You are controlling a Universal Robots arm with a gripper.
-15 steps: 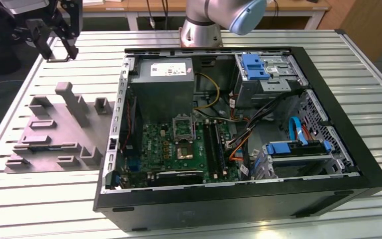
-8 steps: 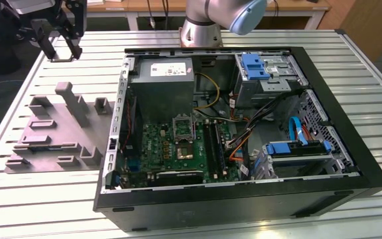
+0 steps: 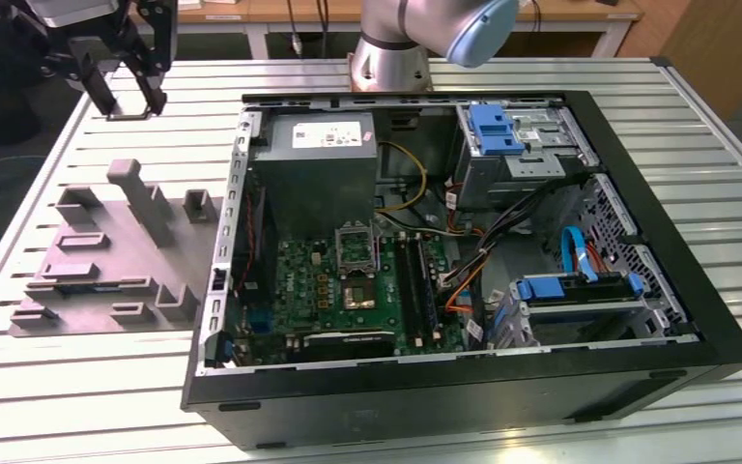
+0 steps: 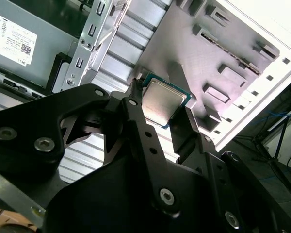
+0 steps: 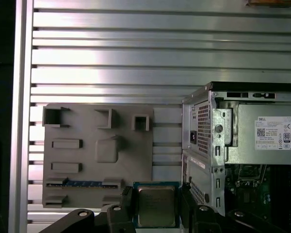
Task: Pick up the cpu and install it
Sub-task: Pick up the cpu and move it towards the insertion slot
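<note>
The cpu (image 5: 156, 206) is a small square chip with a pale silver top and a green edge. In both wrist views my gripper (image 5: 156, 209) is shut on it, one black finger on each side. The chip (image 4: 164, 99) hangs above the slatted table. In the exterior view the gripper (image 3: 127, 100) is high at the far left, outside the computer case (image 3: 661, 208), with the cpu (image 3: 131, 115) seen edge-on between its fingertips. The dark socket frame (image 3: 356, 249) lies on the green motherboard (image 3: 345, 290) inside the case.
The grey moulded fixture (image 3: 100, 266) with upright blocks lies on the table at the exterior view's left of the case. A grey power-supply box (image 3: 320, 164) fills the case's far corner. Drive cages with blue parts (image 3: 500, 130) and loose cables (image 3: 474, 256) sit at the exterior view's right.
</note>
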